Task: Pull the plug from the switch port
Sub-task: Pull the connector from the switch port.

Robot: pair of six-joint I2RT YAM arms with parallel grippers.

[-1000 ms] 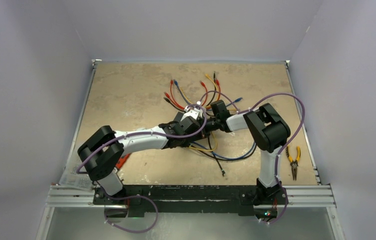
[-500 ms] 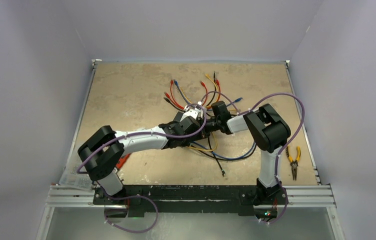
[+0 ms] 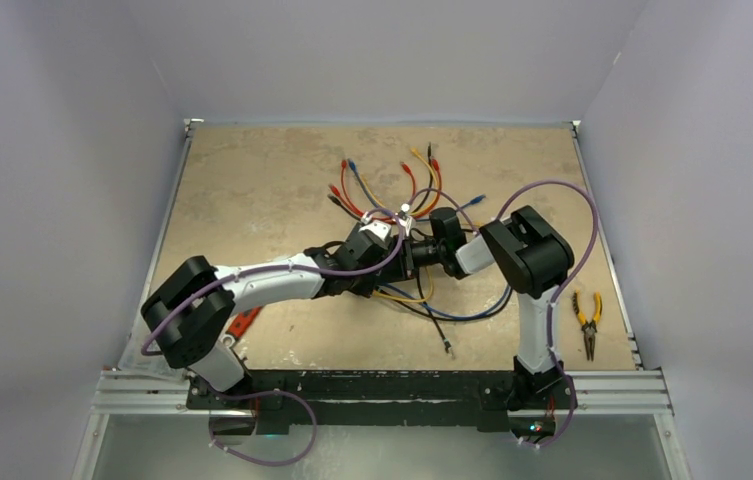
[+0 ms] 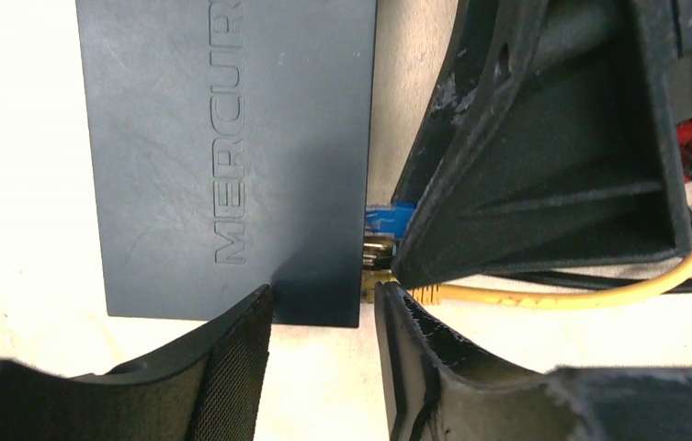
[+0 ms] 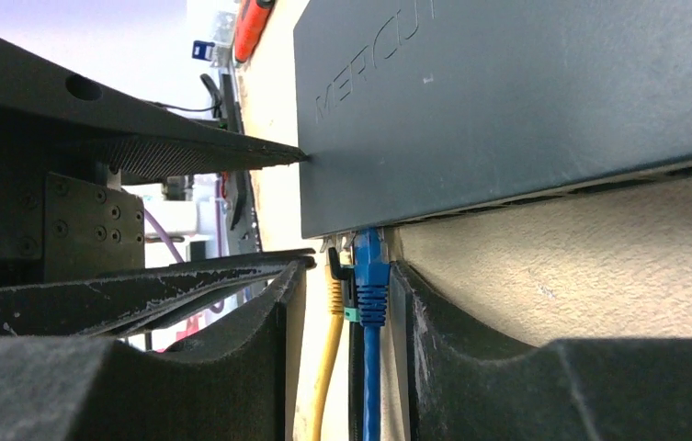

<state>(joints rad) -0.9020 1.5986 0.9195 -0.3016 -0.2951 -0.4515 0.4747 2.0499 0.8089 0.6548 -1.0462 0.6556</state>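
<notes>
Finds the flat matte black rectangular switch [image 4: 222,138], embossed MERCURY on top, lying flat on the mottled tan tabletop [image 3: 252,190] near its middle, under the two meeting wrists. Shows the left gripper [image 4: 323,294] with jaws partly apart, straddling one corner of the switch: one black padded finger [image 4: 232,367] at the short edge, the other just past the socket edge with a sliver of table between, so gripping nothing. Cannot tell whether the first finger touches the switch. Shows the right gripper [image 5: 346,271] facing the socket edge, jaws likewise partly apart and clamped on nothing. Has, in that gap, a small blue plug [image 5: 371,271] seated in a port just beside one finger, a yellow plug [image 5: 334,287] next to it at the same edge, and a thin black cable [image 5: 356,386] between the two. Leaves a visible space between the yellow plug and the other finger. Spots loose red, yellow, blue and black patch cables [image 3: 392,180] fanned over the table beyond the grippers, and yellow-handled pliers [image 3: 585,322] well apart near the right edge.
</notes>
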